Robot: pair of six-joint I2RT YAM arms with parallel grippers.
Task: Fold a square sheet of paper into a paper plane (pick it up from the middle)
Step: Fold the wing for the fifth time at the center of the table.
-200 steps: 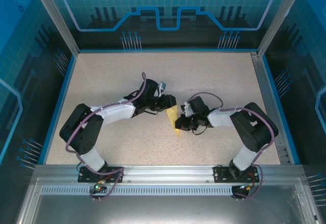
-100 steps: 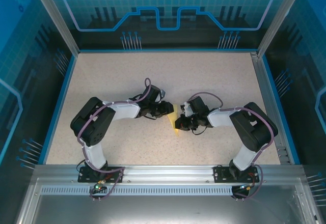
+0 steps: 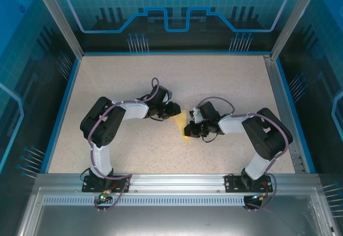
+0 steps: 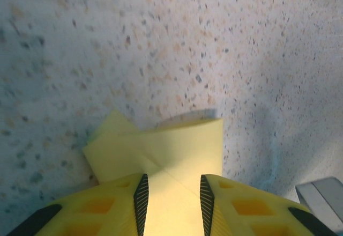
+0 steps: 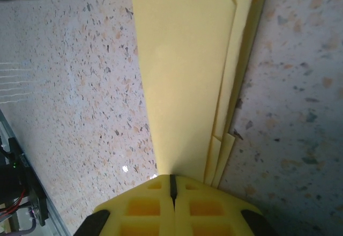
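Pinched tight shut with the right gripper (image 5: 172, 185) on one end of the paper plane (image 5: 187, 59), with no gap left between its yellow fingers (image 5: 144, 206). Long, pale yellow and folded in layers, running away from that grip and lying flat. Partly open with the left gripper (image 4: 171, 193) at the other end, with yellow paper showing in the gap between its two fingers (image 4: 107, 209) and nothing squeezed there. Lying near the middle of the table (image 3: 118, 75), right between the two grippers. Pale and sandy all over that top, dotted with small dark and orange specks, with a soft grey shadow beside the paper. Edged with a thin blue rim (image 3: 63, 107). Fenced in by see-through blue walls (image 3: 177, 10) with bright line patterns, held up by slanting metal posts (image 3: 56, 16). Closed off at the near side by a silver metal rail (image 3: 171, 185) under both arm bases.
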